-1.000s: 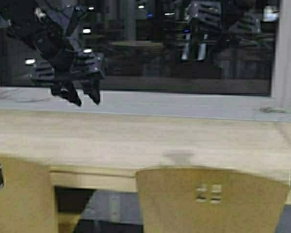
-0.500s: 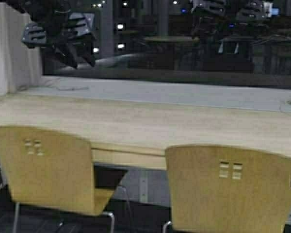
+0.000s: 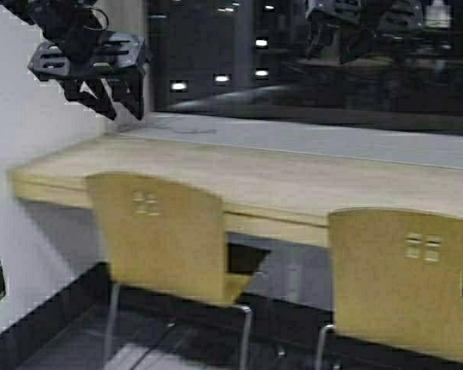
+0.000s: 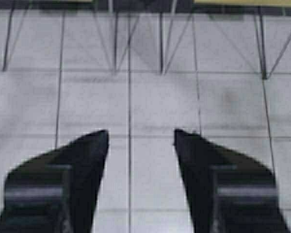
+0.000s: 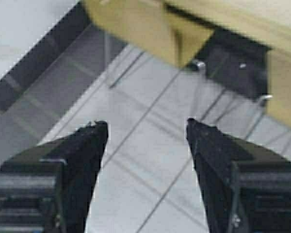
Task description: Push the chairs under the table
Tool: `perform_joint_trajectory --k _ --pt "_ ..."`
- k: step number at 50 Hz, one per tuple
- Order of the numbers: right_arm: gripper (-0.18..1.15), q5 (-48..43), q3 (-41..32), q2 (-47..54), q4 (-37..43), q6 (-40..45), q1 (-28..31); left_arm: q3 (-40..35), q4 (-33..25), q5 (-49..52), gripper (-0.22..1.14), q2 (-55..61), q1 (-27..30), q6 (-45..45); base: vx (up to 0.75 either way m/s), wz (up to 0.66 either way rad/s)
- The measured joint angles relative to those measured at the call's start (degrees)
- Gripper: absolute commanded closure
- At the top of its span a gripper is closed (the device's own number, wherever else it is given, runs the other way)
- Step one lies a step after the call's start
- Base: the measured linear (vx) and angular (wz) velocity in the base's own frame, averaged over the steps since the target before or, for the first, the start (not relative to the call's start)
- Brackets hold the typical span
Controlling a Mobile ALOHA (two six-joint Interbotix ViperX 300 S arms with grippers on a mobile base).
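Note:
Two yellow-tan chairs stand at the table (image 3: 239, 179). The left chair (image 3: 158, 231) sits out from the table's edge with its seat partly under it. Of the right chair (image 3: 405, 285) I see mostly the backrest, close to me. My left gripper (image 3: 123, 114) hangs high at the upper left, fingers pointing down, open and empty. In the left wrist view the left gripper (image 4: 140, 132) is over floor tiles, with chair legs (image 4: 161, 43) beyond it. My right gripper (image 3: 332, 50) is raised against the dark window. In the right wrist view the right gripper (image 5: 146, 123) is open, and a chair seat (image 5: 145, 29) lies ahead.
A white wall (image 3: 31, 223) with a dark baseboard (image 3: 54, 308) closes off the left, where the table ends. Behind the table are a grey sill (image 3: 309, 140) and a dark window (image 3: 370, 85). Pale tiled floor (image 5: 150, 160) lies in front of the chairs.
The robot has moved: the whole scene has shifted right and drawn back, bringing the table's left end, the wall and the left chair's legs into view. Both grippers stay raised and open.

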Motion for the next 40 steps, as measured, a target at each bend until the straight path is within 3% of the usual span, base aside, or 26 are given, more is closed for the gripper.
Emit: perform_joint_trajectory --k 18,40 --pt "0.1 0.79 0.35 -0.09 0.0 0.18 0.35 -2.64 2.37 0.09 0.1 1.93 0.35 0.26 -0.34 0.35" --pt "0.1 0.88 -0.88 0.97 0.0 -0.26 0.09 -3.25 2.55 0.44 0.1 1.93 0.26 -0.44 -0.35 0.17"
